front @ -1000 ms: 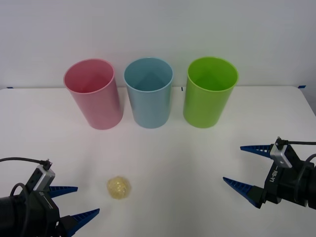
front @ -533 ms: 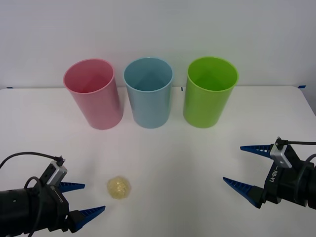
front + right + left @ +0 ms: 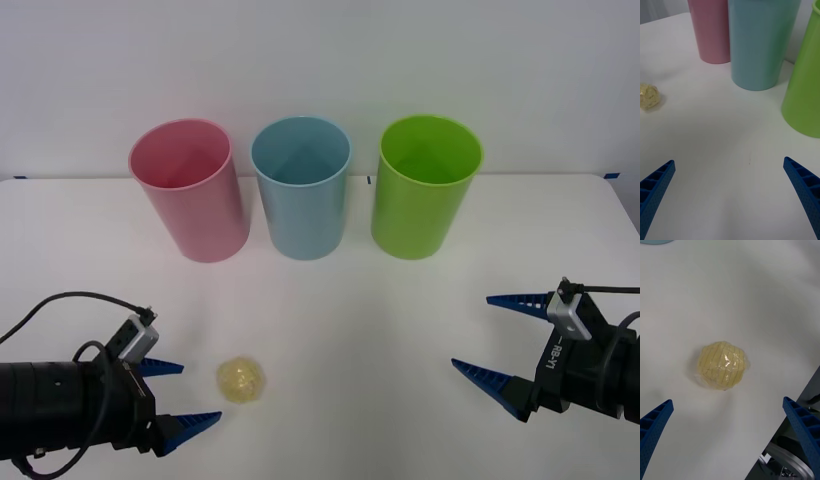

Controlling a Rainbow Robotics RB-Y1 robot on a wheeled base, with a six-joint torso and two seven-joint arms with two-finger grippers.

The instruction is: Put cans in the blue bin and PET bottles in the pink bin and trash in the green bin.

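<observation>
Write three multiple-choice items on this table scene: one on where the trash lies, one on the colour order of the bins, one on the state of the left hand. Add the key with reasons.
1. Where does the trash lie?
A. Inside the green bin
B. On the table, in front of the left hand
C. Between the right hand's fingers

2. From the robot's left to right, the bins stand:
A. pink, blue, green
B. green, pink, blue
C. blue, green, pink

3. The left hand is:
A. shut on the trash
B. open, not touching the trash
C. inside the pink bin

Key:
1 B, the ball sits on bare table just ahead of the blue fingertips.
2 A, the pink bin, the blue bin and the green bin stand in that row.
3 B, in the left wrist view both fingers stand wide apart, clear of the ball.
</observation>
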